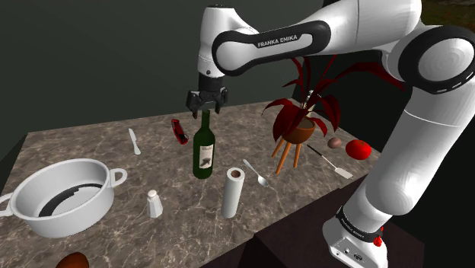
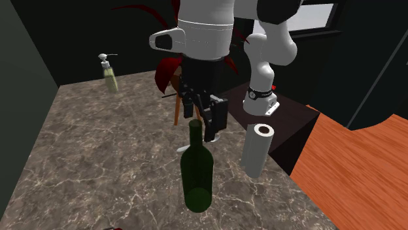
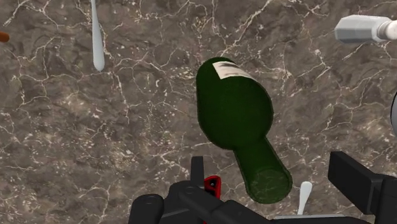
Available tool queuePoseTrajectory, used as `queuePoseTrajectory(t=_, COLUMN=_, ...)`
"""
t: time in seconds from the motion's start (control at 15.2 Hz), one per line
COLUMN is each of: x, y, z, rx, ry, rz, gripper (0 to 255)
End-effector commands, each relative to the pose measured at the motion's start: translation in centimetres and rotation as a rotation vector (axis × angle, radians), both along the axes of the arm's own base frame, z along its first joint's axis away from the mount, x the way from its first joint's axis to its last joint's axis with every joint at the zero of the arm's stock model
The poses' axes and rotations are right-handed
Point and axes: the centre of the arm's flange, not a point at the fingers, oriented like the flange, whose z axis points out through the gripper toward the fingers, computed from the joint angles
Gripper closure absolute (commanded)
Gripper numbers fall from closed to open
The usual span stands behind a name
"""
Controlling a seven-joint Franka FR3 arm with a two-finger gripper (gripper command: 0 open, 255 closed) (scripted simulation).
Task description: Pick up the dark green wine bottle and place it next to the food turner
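1. Tabletop [image 1: 84, 148]: dark marbled slab that carries everything. We take it as both the pick-up and the set-down surface.
2. Arm [image 1: 365, 46]: white Franka, reaching from its stand over the middle of the slab. The wrist points straight down above the bottle.
3. Potted plant [image 1: 304, 114]: red-leaved, on wooden legs. In the shoulder view it stands between the bottle and the turner, so we judge it the thing to steer round on the carry.
4. Wine bottle [image 1: 203, 148]: dark green, upright, pale label on its side. Its base looks to sit on the marble near the middle of the slab, with a paper towel roll [image 1: 234, 192] just beside it toward the near edge. As far as we can see it is not lifted.
5. Gripper [image 1: 205, 109]: level with the top of the bottle's neck. In the wrist view its fingers [image 3: 198, 167] stand wide apart, one on each side of the bottle's mouth, with a gap showing on both sides. It holds nothing.
6. Food turner [image 1: 332, 163]: dark handle, pale blade, lying flat at the shoulder view's right beyond the plant and near a red round thing [image 1: 359, 148]. It is well apart from the bottle. We judge the approach done; closing on the neck, the lift, the carry and the set-down beside the turner are all left.
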Motion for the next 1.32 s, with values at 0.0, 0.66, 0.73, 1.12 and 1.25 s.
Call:
queuePoseTrajectory(t=0.0, x=0.13, y=-0.16, z=-1.06, rx=0.0, ry=0.0, rz=0.0, gripper=0)
queuePoseTrajectory(t=0.66, x=0.21, y=-0.17, z=-1.88, rx=0.0, ry=0.0, rz=0.0, gripper=255)
queuePoseTrajectory(t=0.73, x=0.21, y=-0.17, z=-1.88, rx=0.0, ry=0.0, rz=0.0, gripper=255)
queuePoseTrajectory(t=1.12, x=0.22, y=-0.16, z=-1.88, rx=0.0, ry=0.0, rz=0.0, gripper=255)
queuePoseTrajectory(t=1.25, x=0.21, y=-0.17, z=-1.89, rx=0.0, ry=0.0, rz=0.0, gripper=255)
